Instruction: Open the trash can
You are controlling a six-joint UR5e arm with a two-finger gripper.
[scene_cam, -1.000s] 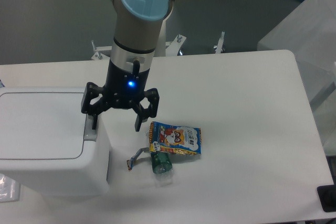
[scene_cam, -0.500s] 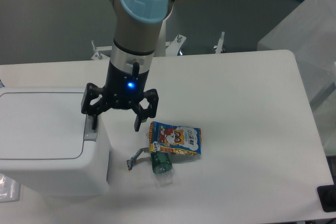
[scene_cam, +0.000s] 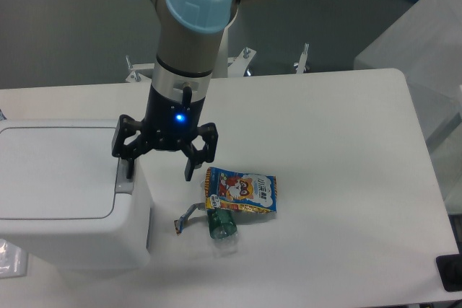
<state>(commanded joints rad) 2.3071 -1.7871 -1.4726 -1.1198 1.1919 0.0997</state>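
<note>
Trash can sits at the near left with its lid down. The gripper hangs spread wide, one finger on the grey push tab, probably lined up to press it.

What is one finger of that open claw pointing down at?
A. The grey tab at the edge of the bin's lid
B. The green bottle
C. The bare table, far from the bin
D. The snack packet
A: the end effector is open, and its finger on the bin side comes down onto the grey tab beside the closed lid.
</note>
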